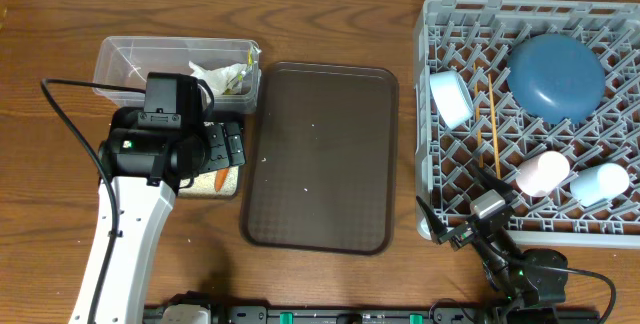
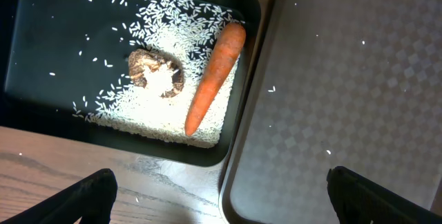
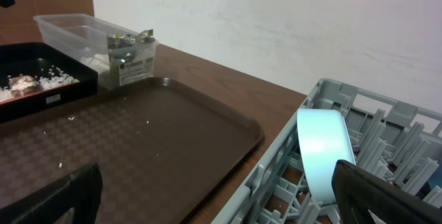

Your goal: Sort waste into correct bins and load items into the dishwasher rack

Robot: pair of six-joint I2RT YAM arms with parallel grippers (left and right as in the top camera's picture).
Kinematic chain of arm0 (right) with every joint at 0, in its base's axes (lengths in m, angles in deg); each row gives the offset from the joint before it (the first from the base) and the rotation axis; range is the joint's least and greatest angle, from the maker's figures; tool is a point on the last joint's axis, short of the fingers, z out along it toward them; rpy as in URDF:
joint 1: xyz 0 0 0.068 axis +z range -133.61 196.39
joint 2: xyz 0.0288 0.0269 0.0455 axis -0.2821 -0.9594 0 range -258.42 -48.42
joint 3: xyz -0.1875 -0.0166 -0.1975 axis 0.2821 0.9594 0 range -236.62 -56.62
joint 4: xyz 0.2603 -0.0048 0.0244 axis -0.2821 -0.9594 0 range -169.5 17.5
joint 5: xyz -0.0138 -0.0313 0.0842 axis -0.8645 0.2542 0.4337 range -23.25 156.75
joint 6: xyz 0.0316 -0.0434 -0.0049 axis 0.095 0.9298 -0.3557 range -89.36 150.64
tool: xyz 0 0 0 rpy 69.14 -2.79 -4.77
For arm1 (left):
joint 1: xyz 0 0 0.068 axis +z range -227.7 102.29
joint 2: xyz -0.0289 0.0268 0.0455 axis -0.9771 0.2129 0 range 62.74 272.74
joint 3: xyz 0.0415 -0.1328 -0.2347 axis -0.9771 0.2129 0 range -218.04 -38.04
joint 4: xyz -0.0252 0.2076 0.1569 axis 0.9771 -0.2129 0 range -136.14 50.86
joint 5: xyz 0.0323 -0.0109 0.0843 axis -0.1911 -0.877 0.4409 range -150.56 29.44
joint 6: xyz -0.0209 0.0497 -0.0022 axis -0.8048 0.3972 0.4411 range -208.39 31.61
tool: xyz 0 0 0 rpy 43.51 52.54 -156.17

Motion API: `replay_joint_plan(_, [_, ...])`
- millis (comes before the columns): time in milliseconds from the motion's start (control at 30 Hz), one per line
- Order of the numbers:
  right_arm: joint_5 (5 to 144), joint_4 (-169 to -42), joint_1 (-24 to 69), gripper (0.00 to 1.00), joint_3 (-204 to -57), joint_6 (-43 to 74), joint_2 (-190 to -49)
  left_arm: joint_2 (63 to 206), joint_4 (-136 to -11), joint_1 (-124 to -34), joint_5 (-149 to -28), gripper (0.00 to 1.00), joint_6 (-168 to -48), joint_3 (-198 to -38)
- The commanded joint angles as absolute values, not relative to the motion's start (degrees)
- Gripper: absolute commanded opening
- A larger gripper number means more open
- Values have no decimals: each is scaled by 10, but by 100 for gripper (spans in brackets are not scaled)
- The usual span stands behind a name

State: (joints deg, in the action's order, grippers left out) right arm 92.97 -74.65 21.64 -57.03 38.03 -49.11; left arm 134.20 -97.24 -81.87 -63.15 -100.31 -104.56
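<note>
My left gripper [image 2: 221,200] is open and empty, hovering over the near corner of the black tray [image 2: 55,37]. The tray holds the orange carrot [image 2: 215,77], the brown food scrap [image 2: 157,73] and white rice grains [image 2: 173,30]. The clear tub [image 1: 130,59] holds silver foil [image 3: 128,44], a white napkin [image 1: 212,71] and a yellow-green wrapper [image 1: 236,82]. The grey rack [image 1: 425,114] holds the dark blue bowl [image 1: 556,74], white bowl [image 1: 452,97], chopsticks [image 1: 493,124], pink cup [image 1: 542,172] and light-blue cup [image 1: 600,182]. My right gripper [image 1: 452,234] is open and empty at the rack's front left corner.
The large dark brown serving tray [image 1: 320,154] lies between the bins and the rack, with a few stray rice grains on it. The left arm covers most of the black tray in the overhead view. A white wall stands behind the table.
</note>
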Motion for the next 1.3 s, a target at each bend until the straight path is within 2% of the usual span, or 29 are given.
replay_joint_plan(0, [936,-749,212,99,-569,384,-488,1338,-974,-816,-625,98,-998,-1051])
replay_joint_plan(233, [936,-749,212,99,-569,384,-488,1338,-974,-816,-615,98,-998,-1051])
replay_joint_plan(367, [936,-749,212,99,-569,384,-488,1336,-974,-816,-496,98,-998,-1050])
replay_joint_plan(867, [936,-749,212,99,-569,384,-488,1262,-966,-816,-493,98,-998,-1045])
replay_joint_plan(1067, [936,-749,212,99,-569,384,-488,1186,-851,-816,-498,98,-997,-998])
replay_joint_plan(1267, [936,-749,212,99,-569,384,-488,1111,-741,-817,-558,98,-950,-928])
